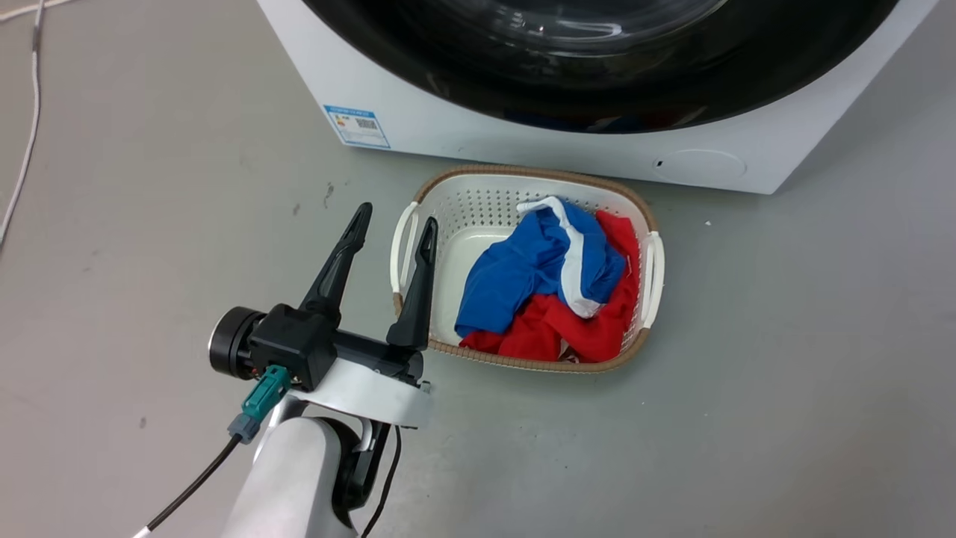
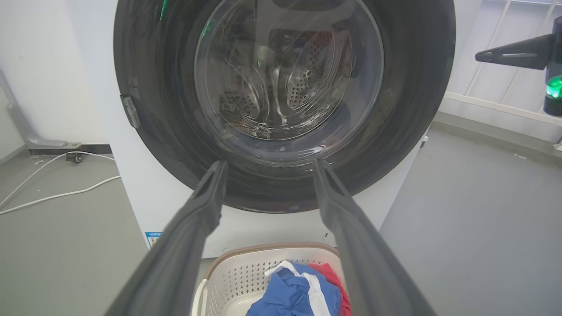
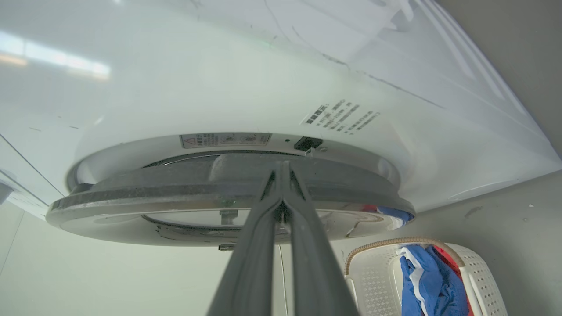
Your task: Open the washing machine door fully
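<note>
Since the washing machine door (image 3: pixel 153 191) is stiff, weighty and slick, hook its rim edge; the right gripper (image 3: pixel 281 170) sits closed there, while the left gripper (image 1: pixel 397 217) gapes empty.

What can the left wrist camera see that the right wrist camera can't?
Left wrist: the drum through the door glass, floor cables, the open left end effector. Right wrist: the door rim side-on, a warning label. Both: door, washing machine, basket of clothes, shut right end effector.
</note>
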